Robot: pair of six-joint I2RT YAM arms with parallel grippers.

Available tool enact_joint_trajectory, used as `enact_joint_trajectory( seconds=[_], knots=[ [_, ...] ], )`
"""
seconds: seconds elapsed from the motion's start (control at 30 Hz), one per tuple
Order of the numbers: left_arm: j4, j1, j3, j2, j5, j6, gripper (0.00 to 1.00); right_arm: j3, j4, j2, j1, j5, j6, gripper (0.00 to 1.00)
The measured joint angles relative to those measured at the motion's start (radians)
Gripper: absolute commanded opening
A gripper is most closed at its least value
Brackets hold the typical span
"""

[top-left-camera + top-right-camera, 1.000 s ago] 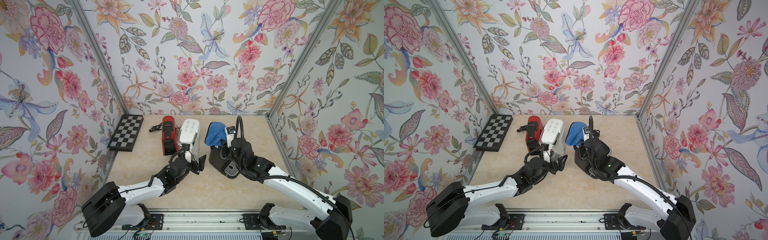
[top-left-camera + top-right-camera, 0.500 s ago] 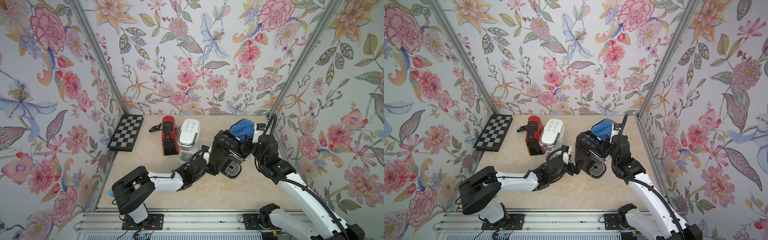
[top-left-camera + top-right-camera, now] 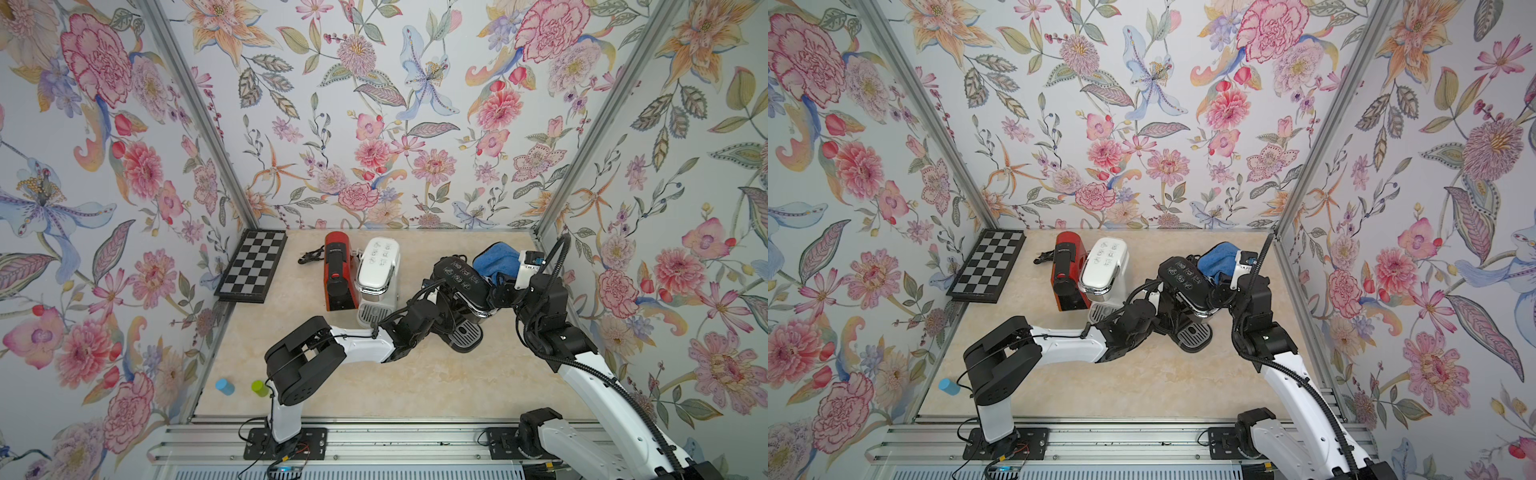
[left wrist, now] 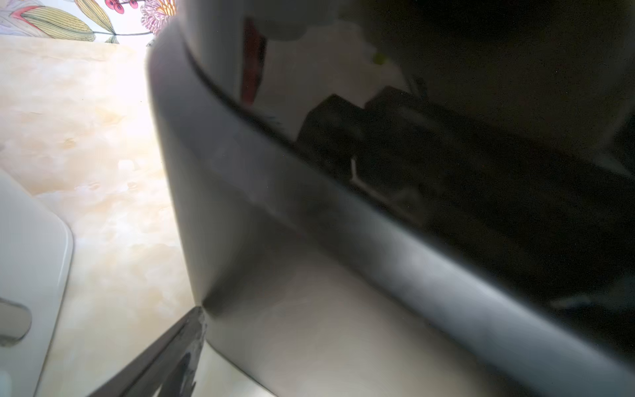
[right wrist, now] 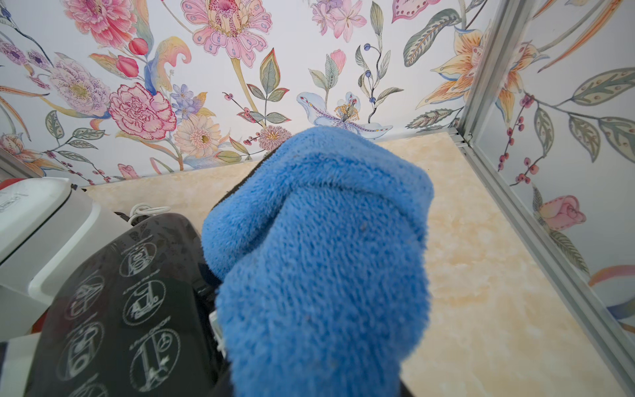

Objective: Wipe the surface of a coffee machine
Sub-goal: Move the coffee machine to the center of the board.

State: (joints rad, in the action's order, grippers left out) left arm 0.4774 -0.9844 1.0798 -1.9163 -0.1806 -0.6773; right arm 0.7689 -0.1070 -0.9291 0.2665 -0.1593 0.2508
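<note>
Moved: since a second ago my left arm has swung off the white coffee machine (image 3: 376, 272) and over to the black coffee machine (image 3: 457, 291). My right arm has carried the blue cloth (image 3: 494, 257) from over that machine to its far right side, so the icon panel (image 3: 459, 276) is now uncovered.
Left arm: my left gripper (image 3: 445, 309) sits low against the black coffee machine's left flank, under its overhanging head, with the jaws spread wide. In the left wrist view the dark glossy body fills the frame and one finger (image 4: 165, 357) lies along its wall. I cannot tell whether the jaws actually press on it.
Right arm: my right gripper (image 3: 496, 272) is pinching the blue cloth. The cloth shows behind the black fingers in both top views, and it blocks the centre of the right wrist view (image 5: 319, 261).
Cloth against machine: the cloth is raised, just beside the far right edge of the icon panel (image 5: 113, 309). I cannot confirm contact.
Black coffee machine: it stands on the worktop (image 3: 415, 386), right of centre and between my two arms, with its drip tray (image 3: 466, 336) toward the near edge.
Neighbours: the white coffee machine is near it on the left, and the red coffee machine (image 3: 337, 270) stands right beside the white one. A black cable (image 3: 309, 255) lies at the red one's far left.
Left wall: a chessboard (image 3: 253, 264) lies at the far end of the wall.
Near left corner: a blue cylinder (image 3: 224, 385) and a green cylinder (image 3: 258, 387) sit by my left arm's base, well apart from the machines.
</note>
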Motion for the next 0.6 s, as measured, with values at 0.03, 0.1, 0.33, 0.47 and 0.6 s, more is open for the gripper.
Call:
enact_joint_trajectory(
  seconds=[0.03, 0.1, 0.33, 0.47, 0.6],
  knots=[
    [-0.003, 0.009, 0.015, -0.021, 0.007, 0.0, 0.97, -0.002, 0.0, 0.0, 0.0, 0.005, 0.0, 0.34],
    [-0.007, 0.025, 0.046, -0.062, 0.024, 0.005, 0.97, -0.007, 0.006, 0.0, 0.0, 0.014, 0.0, 0.34],
    [-0.038, 0.048, 0.217, -0.187, 0.053, 0.034, 0.97, -0.012, 0.008, 0.0, -0.034, -0.01, -0.003, 0.34],
    [-0.039, 0.051, 0.306, -0.249, 0.077, 0.041, 0.97, -0.011, 0.008, 0.0, -0.042, -0.018, -0.004, 0.34],
    [-0.036, 0.057, 0.37, -0.298, 0.095, 0.041, 0.97, -0.011, 0.007, 0.0, -0.045, -0.025, -0.004, 0.34]
  ],
)
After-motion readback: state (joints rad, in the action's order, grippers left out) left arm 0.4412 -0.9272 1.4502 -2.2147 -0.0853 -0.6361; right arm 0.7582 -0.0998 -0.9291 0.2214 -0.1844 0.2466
